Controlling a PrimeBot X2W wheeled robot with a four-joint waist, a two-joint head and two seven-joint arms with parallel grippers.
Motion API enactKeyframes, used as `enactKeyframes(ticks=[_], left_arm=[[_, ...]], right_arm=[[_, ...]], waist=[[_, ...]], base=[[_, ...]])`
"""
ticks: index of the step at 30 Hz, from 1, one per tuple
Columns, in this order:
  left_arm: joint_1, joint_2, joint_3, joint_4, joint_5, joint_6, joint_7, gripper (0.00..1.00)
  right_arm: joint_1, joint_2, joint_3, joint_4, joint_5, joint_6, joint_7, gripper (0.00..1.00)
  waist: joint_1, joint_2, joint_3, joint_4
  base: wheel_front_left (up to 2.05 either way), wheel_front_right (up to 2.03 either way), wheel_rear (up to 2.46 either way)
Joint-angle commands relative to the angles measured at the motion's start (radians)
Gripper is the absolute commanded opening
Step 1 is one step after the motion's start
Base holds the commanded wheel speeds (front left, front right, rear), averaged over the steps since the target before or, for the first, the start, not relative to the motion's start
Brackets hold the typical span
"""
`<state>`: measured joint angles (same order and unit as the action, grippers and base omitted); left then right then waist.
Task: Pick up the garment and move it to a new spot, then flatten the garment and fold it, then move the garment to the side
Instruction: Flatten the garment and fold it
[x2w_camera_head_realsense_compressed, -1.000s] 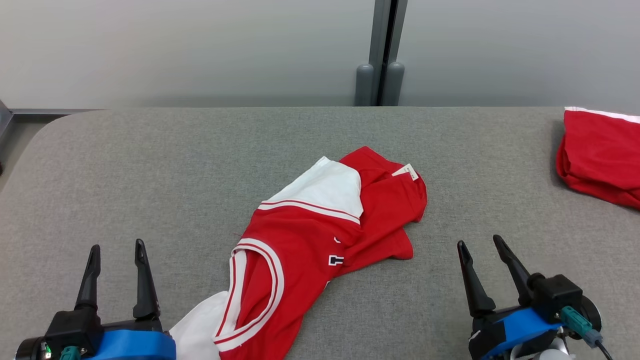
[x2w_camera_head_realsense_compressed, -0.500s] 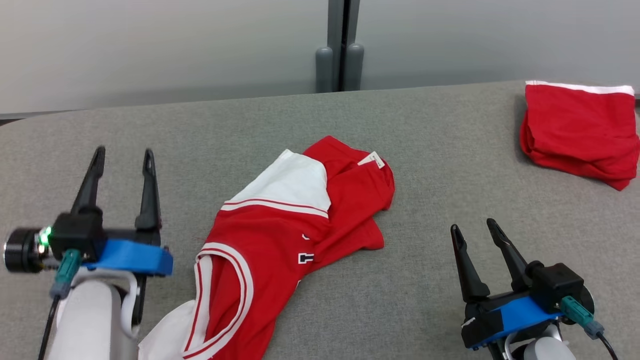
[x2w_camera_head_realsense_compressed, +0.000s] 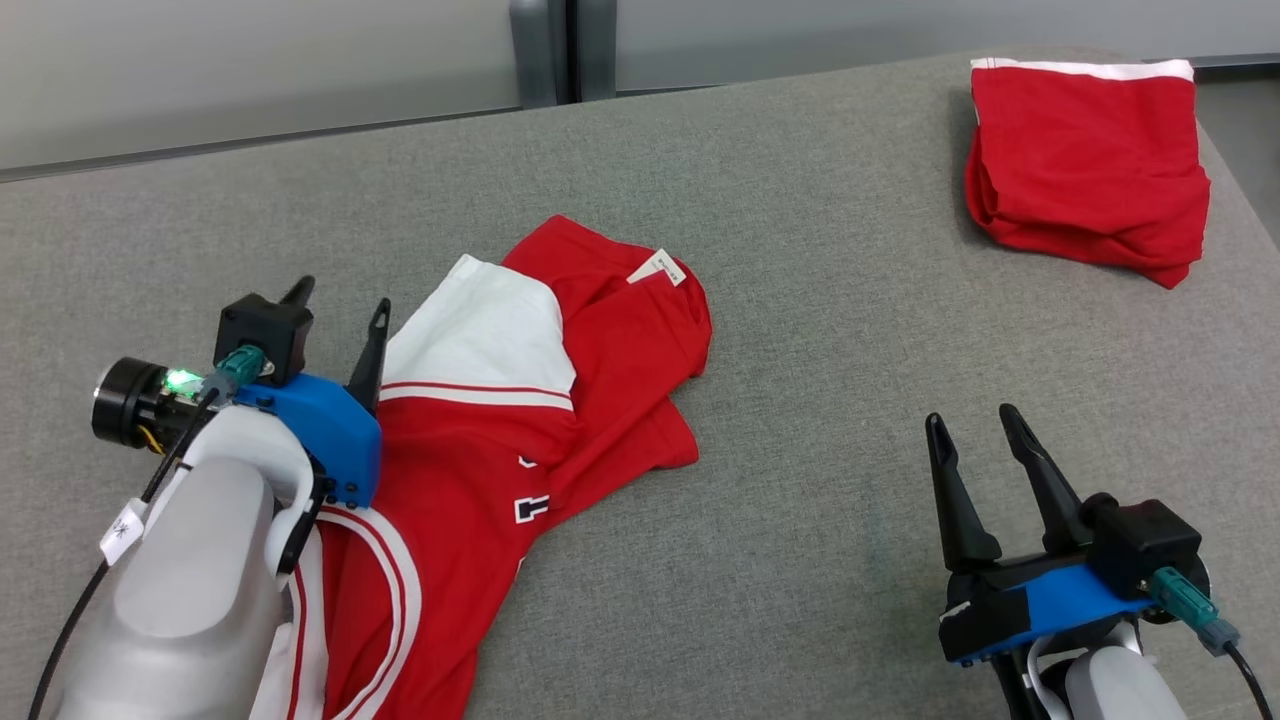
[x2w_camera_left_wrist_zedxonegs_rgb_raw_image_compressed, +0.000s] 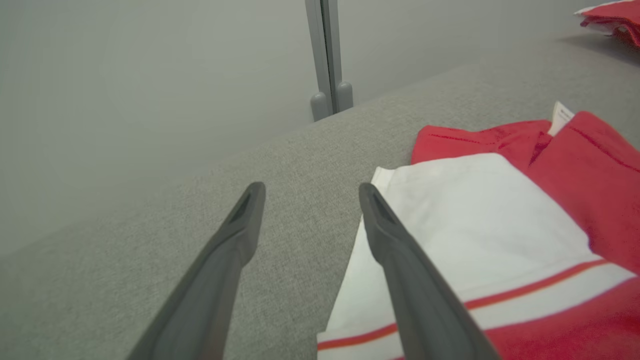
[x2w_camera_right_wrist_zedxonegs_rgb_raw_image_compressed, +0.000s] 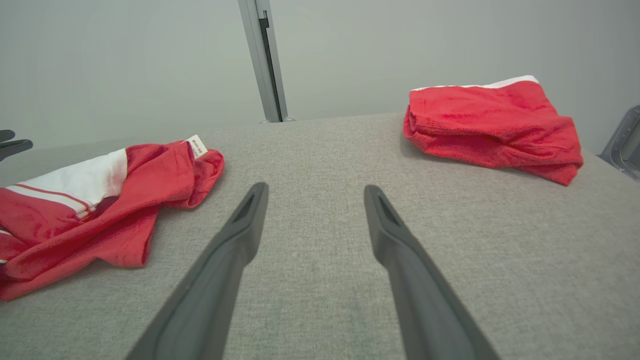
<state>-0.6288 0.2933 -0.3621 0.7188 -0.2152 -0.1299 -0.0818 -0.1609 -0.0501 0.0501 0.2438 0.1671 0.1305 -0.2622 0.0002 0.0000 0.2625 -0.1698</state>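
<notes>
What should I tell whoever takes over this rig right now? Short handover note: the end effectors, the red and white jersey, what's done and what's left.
Left end effector: open and empty, at the white panel's edge of the crumpled jersey. One finger is over white cloth, the other over the grey table; I cannot tell whether it touches.
Right end effector: open and empty, over bare table to the jersey's right.
A folded red garment lies at the table's far right.
Done: nothing; the jersey is not yet picked up.
Left: grasp, move, flatten, fold, set aside.
</notes>
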Motion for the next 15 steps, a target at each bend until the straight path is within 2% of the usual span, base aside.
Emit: enactKeyframes(ticks=[1,8,15], left_arm=[[-0.015,0.008,-0.018,0.010,-0.012,-0.001,0.006,1.00],[0.008,0.036,-0.168,0.103,-0.173,-0.001,0.120,1.00],[0.013,0.051,-0.285,0.153,-0.260,-0.001,0.188,1.00]], right_arm=[[-0.013,-0.001,-0.005,-0.005,-0.005,0.001,-0.004,1.00],[-0.017,-0.001,-0.018,-0.013,-0.009,0.001,-0.004,1.00],[-0.023,-0.001,-0.022,-0.011,-0.017,0.001,-0.004,1.00]], waist=[[-0.0002,0.0000,0.003,-0.001],[-0.0002,0.0000,0.023,-0.006],[-0.0002,0.0000,0.023,-0.003]], base=[[0.00,0.00,0.00],[0.00,0.00,0.00],[0.00,0.00,0.00]])
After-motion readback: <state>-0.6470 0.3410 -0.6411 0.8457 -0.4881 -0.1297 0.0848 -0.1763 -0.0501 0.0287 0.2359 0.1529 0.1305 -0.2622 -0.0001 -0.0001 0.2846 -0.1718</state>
